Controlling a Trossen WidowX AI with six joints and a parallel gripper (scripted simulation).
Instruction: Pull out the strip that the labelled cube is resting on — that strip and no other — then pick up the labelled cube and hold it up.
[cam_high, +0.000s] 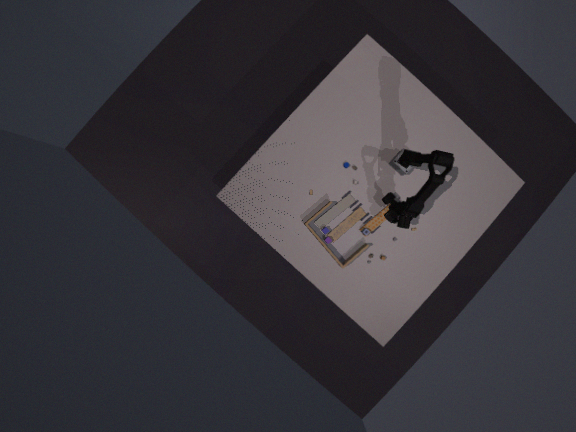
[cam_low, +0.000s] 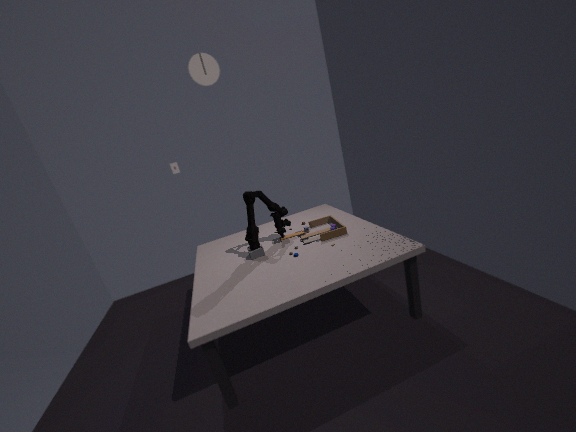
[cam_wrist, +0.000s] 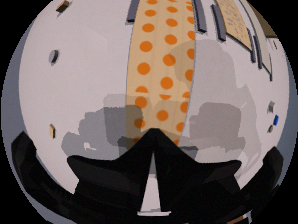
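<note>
The orange-dotted strip (cam_high: 377, 220) (cam_low: 294, 235) (cam_wrist: 157, 52) lies largely outside the open side of the three-walled tray (cam_high: 324, 245) (cam_low: 334, 234). My gripper (cam_high: 392, 211) (cam_low: 282, 236) (cam_wrist: 154, 132) is shut on this strip's outer end, low over the table. A blue-grey cube with a pale mark (cam_high: 366, 231) (cam_low: 306, 229) sits at the strip's inner end, near the tray opening; its label is too small to read, and the wrist view does not show it. A speckled tan strip (cam_high: 348, 225) (cam_wrist: 235, 22) and a pale grey strip (cam_high: 335, 212) reach into the tray.
A purple cube (cam_high: 328, 240) and a blue-violet cube (cam_high: 325, 230) sit at the inner ends by the tray's back wall. Dark guide rails (cam_wrist: 218, 22) stand beside the strips. A blue piece (cam_high: 346, 164) (cam_low: 296, 255) (cam_wrist: 276, 120) and several small bits lie around on the table.
</note>
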